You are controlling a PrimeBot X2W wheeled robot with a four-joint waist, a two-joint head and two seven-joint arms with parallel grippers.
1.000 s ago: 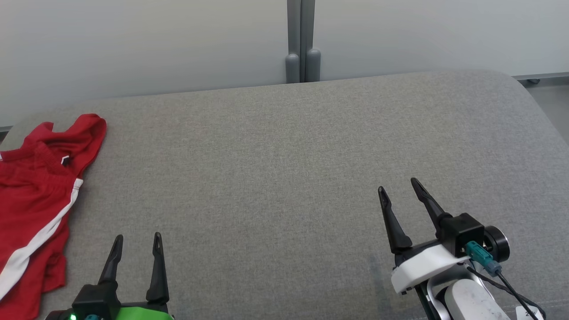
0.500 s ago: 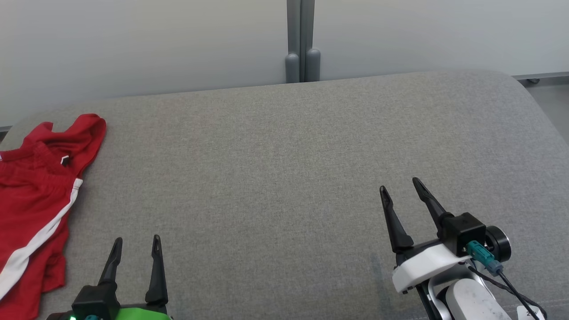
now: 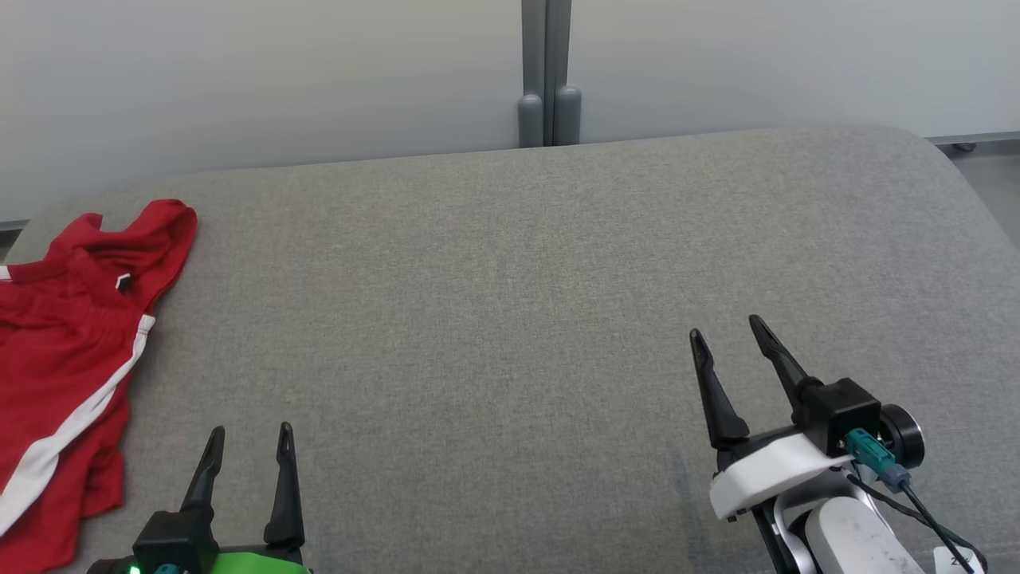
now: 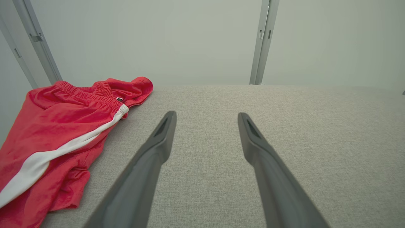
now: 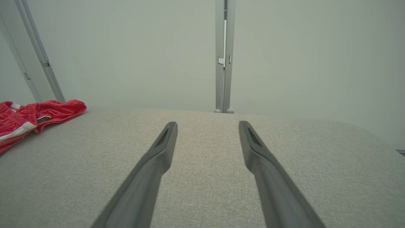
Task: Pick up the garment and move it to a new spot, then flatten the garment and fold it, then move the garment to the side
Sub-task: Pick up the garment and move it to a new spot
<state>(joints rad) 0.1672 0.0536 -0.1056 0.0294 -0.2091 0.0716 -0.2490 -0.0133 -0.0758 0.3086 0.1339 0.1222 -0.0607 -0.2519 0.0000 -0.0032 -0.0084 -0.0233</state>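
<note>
1. Setting: likely a lab or robot test bay.
2. Walls: plain pale partition panels [image 3: 239, 80], joined by a grey metal post [image 3: 546, 72].
3. Work surface: wide grey fabric-covered desk [image 3: 510, 263], rounded corners.

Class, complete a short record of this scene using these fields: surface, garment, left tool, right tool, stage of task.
surface: grey fabric-covered top
garment: red shorts, white side stripe, crumpled at the left edge
left tool: open, holding nothing, apart from the garment
right tool: open, holding nothing, at the right side
stage: garment not yet picked up
</note>
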